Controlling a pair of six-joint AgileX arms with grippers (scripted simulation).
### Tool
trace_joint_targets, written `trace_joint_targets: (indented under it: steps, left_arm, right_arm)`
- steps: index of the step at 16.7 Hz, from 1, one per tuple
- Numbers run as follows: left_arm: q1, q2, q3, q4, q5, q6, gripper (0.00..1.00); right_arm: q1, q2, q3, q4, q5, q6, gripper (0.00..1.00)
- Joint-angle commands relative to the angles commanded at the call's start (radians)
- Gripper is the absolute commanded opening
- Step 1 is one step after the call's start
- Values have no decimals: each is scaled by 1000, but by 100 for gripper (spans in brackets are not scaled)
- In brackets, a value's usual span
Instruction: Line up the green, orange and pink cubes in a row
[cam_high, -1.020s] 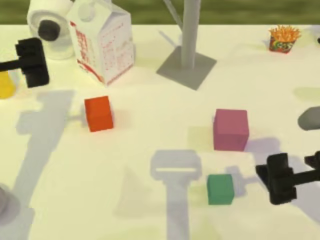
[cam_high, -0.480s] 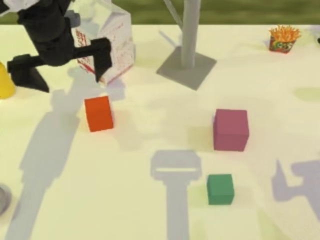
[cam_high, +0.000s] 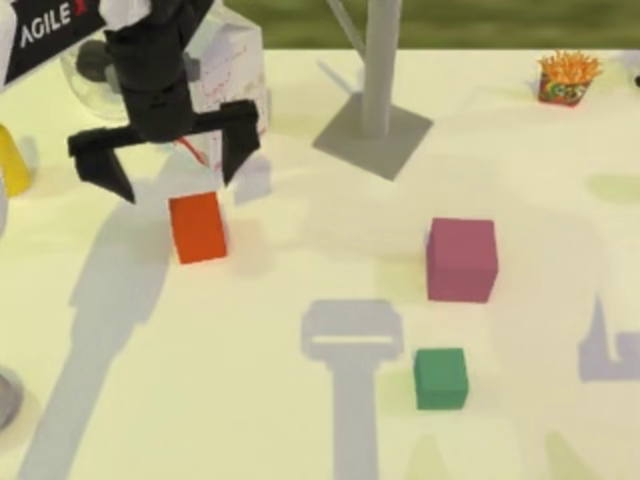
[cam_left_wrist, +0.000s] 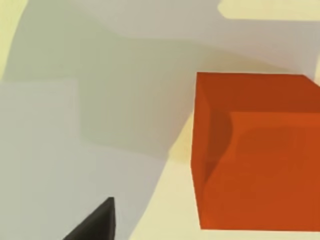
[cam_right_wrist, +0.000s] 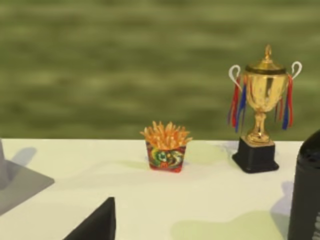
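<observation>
The left gripper (cam_high: 165, 165) hangs just above the orange cube (cam_high: 197, 228) on the left side of the surface, jaws spread wide — holding nothing. The pink cube (cam_high: 461, 259) sits well apart on the right, with the green cube (cam_high: 441, 378) near it, toward the front. The right gripper is out of the top view — only its shadow on the table shows.

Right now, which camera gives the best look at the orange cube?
The top view: the whole orange cube shows on the table, with the open left gripper just above it. The left wrist view is close up, cutting off part of the cube. The right wrist view doesn't show it.
</observation>
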Motion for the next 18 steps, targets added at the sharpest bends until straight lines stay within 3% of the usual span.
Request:
trace_joint_targets:
  steps: [6,13,18]
  left_arm:
    - [4,3,-17,19,0,3,100]
    - [2,80,-185,271,1,3,100]
    - [1,91,-204,295,1,2,100]
  right_arm:
    - [0,0,0,0,0,0,100]
    - [0,0,0,0,0,0,100]
    - [0,0,0,0,0,0,100]
